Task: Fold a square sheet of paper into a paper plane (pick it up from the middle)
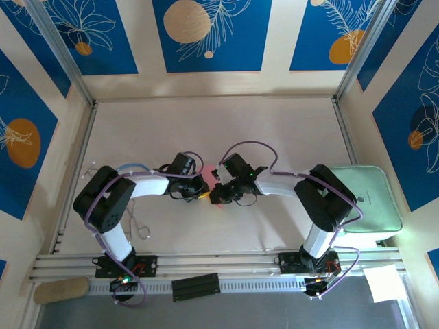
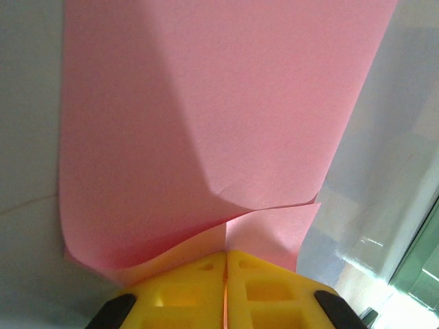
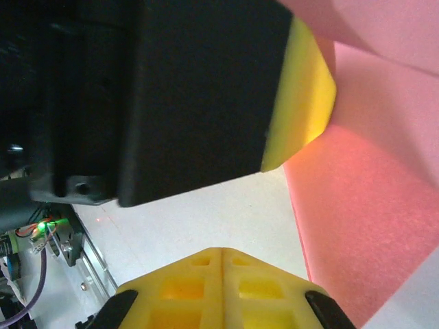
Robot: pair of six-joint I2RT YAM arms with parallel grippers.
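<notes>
Both arms reach in to the middle of the bench (image 1: 274,130), their wrists almost nose to nose. The pink sheet of paper (image 1: 208,170) sits right between them at the centre, mostly hidden from above by the black claw bodies. From the left wrist the sheet (image 2: 206,116) looks partly doubled over. A top layer lifts and curls toward the camera, its loose edge ends at about 4 o'clock, and a smaller flap pokes out beneath it. The left claw (image 2: 225,259) is clenched. Its yellow pads are pressed together at 6 o'clock, and the sheet's near edge runs straight into the seam between them, so it seems to be pinching the paper. The right claw (image 3: 221,255) is clenched too, its pads meeting with nothing between them. It sits over bare bench, just beside the paper's edge and apart from it. In the right wrist view the sheet (image 3: 370,205) lies off at 3 o'clock, and the left claw's black body and one yellow pad (image 3: 302,103) loom at 12 o'clock, the pad against the pink. A pale green tray (image 1: 370,199) rests at the bench's 3 o'clock edge, and a white paper sheet (image 1: 384,282) lies near 5 o'clock.
</notes>
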